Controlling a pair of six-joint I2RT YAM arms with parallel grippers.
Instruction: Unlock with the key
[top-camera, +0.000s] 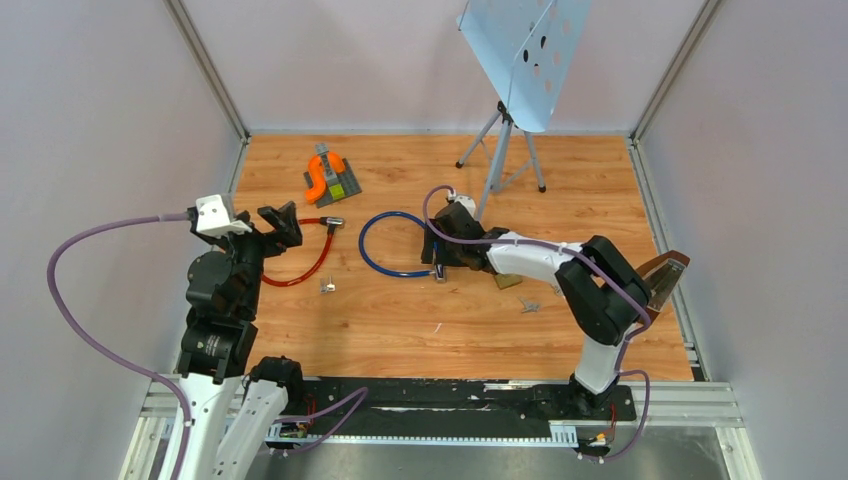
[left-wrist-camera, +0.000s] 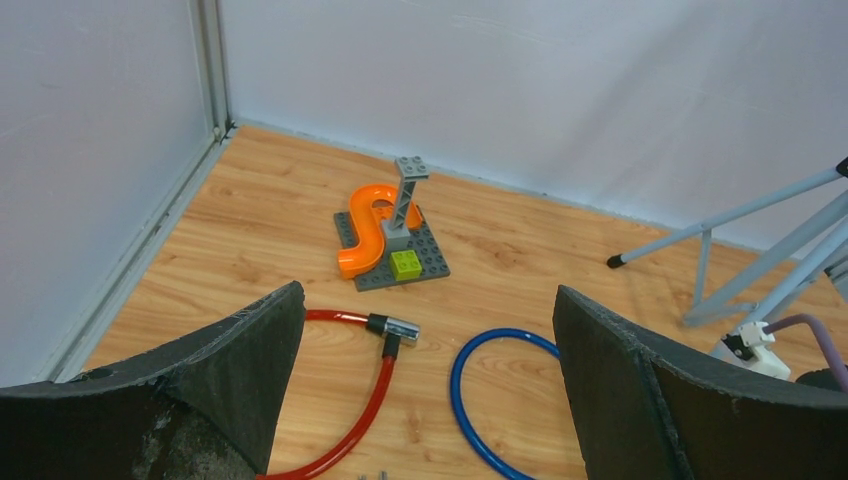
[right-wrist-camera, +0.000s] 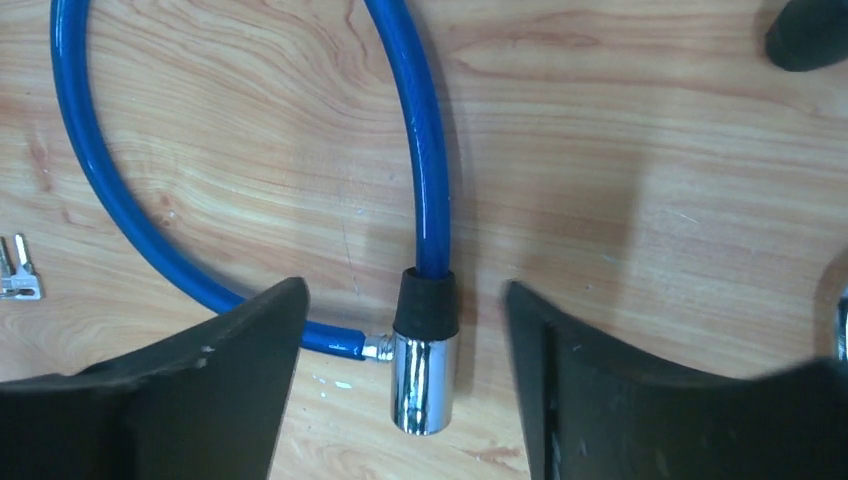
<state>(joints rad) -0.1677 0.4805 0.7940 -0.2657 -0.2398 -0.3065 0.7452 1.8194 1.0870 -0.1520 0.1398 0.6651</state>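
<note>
A lab test cell: white panel walls and aluminium frame enclose a wooden tabletop.

The left arm is folded upright near its base; the left gripper is raised, fingers apart. The right arm extends leftward; the right gripper points downward, fingers apart.
</note>
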